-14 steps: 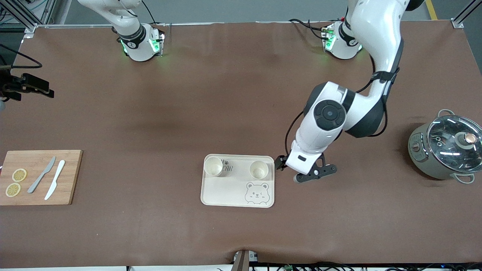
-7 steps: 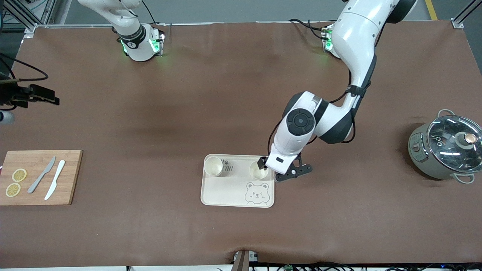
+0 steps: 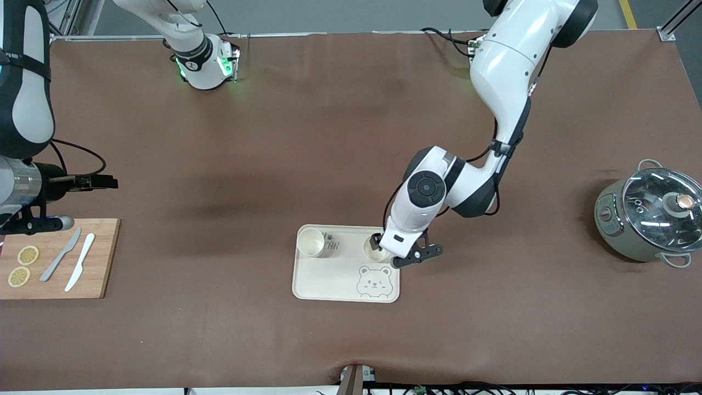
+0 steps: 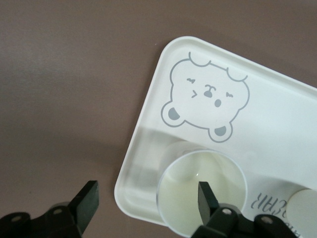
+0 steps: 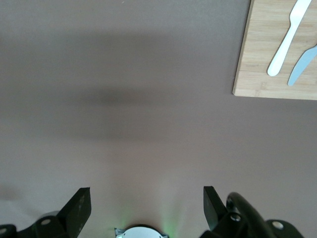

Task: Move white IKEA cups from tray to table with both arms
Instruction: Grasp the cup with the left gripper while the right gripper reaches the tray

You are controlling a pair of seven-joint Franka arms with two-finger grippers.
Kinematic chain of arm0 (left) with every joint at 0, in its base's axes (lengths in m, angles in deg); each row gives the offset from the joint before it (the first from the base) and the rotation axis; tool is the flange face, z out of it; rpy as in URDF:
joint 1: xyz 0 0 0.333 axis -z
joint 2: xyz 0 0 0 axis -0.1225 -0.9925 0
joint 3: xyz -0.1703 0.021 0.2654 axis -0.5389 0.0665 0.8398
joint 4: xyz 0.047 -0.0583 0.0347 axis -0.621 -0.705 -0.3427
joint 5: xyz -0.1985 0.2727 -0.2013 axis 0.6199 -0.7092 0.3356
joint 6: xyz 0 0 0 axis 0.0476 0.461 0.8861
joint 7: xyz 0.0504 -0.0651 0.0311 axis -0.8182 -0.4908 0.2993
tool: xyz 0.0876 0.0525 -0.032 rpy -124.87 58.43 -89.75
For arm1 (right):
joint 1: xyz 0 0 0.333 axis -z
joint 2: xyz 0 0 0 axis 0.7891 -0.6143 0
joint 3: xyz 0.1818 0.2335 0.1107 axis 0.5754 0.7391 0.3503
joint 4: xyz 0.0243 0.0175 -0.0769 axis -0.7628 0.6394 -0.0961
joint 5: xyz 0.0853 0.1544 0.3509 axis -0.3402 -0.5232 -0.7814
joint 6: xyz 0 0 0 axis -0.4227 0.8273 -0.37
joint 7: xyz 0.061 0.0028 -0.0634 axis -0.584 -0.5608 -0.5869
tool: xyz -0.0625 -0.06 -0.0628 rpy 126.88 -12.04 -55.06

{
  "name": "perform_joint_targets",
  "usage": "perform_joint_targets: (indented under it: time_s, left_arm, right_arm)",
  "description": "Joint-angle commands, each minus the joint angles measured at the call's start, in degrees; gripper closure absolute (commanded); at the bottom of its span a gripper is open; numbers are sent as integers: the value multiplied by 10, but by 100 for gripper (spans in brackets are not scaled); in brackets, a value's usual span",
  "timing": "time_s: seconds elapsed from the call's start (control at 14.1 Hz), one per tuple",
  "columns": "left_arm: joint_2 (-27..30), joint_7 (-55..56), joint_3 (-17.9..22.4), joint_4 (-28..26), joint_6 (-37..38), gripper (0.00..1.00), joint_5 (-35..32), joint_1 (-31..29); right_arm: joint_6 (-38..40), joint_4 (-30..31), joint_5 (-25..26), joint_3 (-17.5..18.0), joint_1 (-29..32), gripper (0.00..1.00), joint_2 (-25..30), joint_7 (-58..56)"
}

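Observation:
Two white IKEA cups stand upright on the cream bear tray (image 3: 329,274), along its edge farther from the front camera: one (image 3: 311,242) toward the right arm's end, one (image 3: 375,249) toward the left arm's end. My left gripper (image 3: 384,249) is open and low at the second cup. In the left wrist view, one finger (image 4: 204,193) is inside the cup (image 4: 190,198) and the other finger (image 4: 88,201) is outside the tray's rim (image 4: 143,148). My left gripper (image 4: 147,198) straddles the cup wall and the tray corner. My right gripper (image 3: 101,182) is open and empty (image 5: 143,208) over bare table by the cutting board.
A wooden cutting board (image 3: 55,258) with two lemon slices and two knives (image 3: 71,260) lies at the right arm's end; it also shows in the right wrist view (image 5: 277,59). A grey-green pot with a glass lid (image 3: 650,216) stands at the left arm's end.
My left arm has swung in from beside the tray and lowered its open gripper onto the cup at the tray's corner. My right arm has moved farther in over the table.

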Motion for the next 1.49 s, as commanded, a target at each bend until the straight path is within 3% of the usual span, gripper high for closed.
perform_joint_targets:
  time_s: [0.0,0.21,0.28,0.36,0.43,0.71,1.0,1.14,1.42]
  left_arm:
    - [-21,7,2,12,-26,29,11,4]
    - [-27,7,1,12,-33,53,14,4]
    - [-27,7,1,12,-33,70,22,4]
    - [-27,8,1,12,-33,94,26,4]
    - [-26,9,2,12,-33,100,25,8]
    - [-17,4,4,12,-32,100,20,11]
    - [22,-1,9,12,-23,100,16,-1]
    - [50,-7,9,11,11,100,2,-22]
    - [111,-51,6,-21,68,100,1,-70]
  right_arm:
    - [-13,-6,-6,7,4,0,-8,1]
    - [-59,27,-23,10,-15,0,-9,54]
    - [-69,35,-31,10,-21,0,-9,91]
    - [-72,38,-36,10,-34,0,-10,122]
    - [-73,38,-43,10,-48,0,-14,152]
    - [-105,37,-74,10,-95,0,-25,299]
    - [-136,3,-83,12,-113,0,-57,304]
    - [-170,9,-118,12,-146,0,-66,318]
    - [-232,10,-137,12,-192,0,-96,407]
